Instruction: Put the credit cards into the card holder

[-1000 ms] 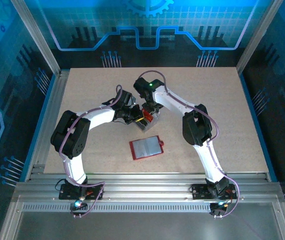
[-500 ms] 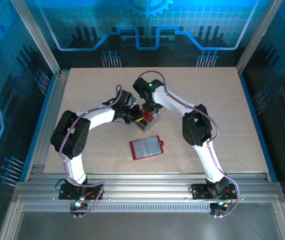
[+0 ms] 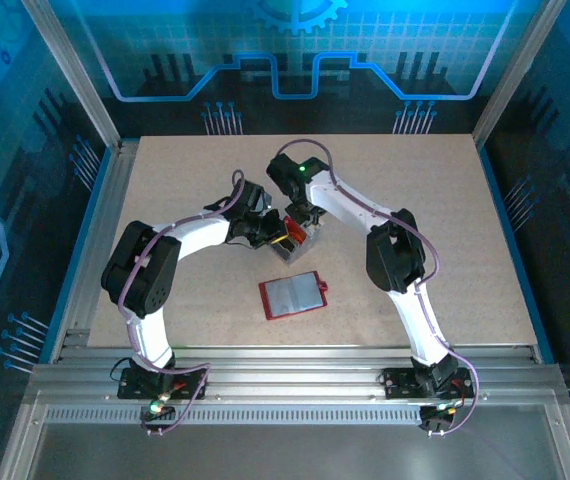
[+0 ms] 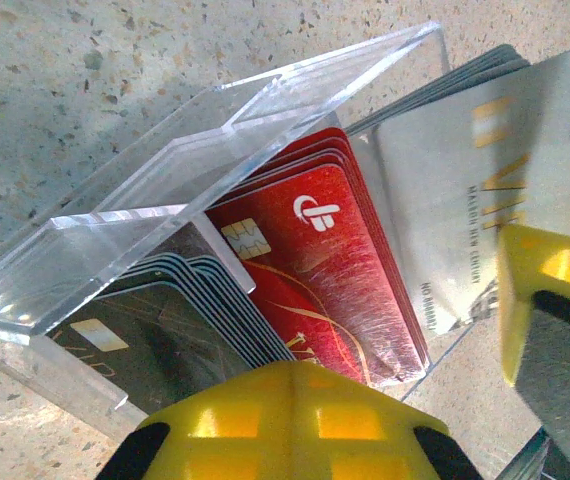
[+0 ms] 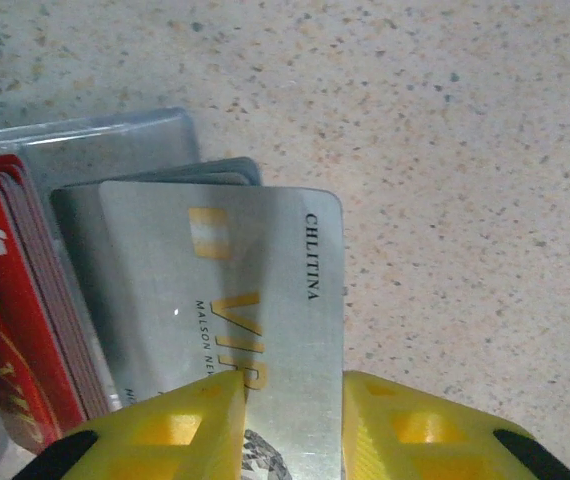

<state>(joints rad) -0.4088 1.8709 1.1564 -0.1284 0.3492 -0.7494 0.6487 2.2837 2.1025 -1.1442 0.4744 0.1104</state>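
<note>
Top view. Both arms meet mid-table (image 3: 445, 220) over a small clear acrylic rack (image 3: 301, 247). The left gripper (image 3: 273, 236) is at the rack's 9 o'clock and the right gripper (image 3: 302, 222) at its 12 o'clock. The red card holder (image 3: 293, 297) lies open and flat near the rack at 6 o'clock, apart from both grippers. Its grey-clear sleeve faces up and its tab is on the 3 o'clock edge.

Left wrist view. The rack has tilted clear dividers. Dark cards (image 4: 155, 335) stand at 7 o'clock, red cards (image 4: 330, 285) in the centre and silver cards at 2 o'clock. The left gripper's yellow tip is at 6 o'clock, just beside the rack's edge, jaws together. I cannot tell what they touch. The right gripper's yellow finger (image 4: 550, 270) overlaps the silver VIP card (image 4: 465, 190) at 3 o'clock.

Right wrist view. The silver VIP card stands proud of the other silver cards. The right gripper's jaws are part open, astride that card at 6 o'clock. The red cards sit at 9 o'clock, with bare speckled table from 12 to 3.
</note>
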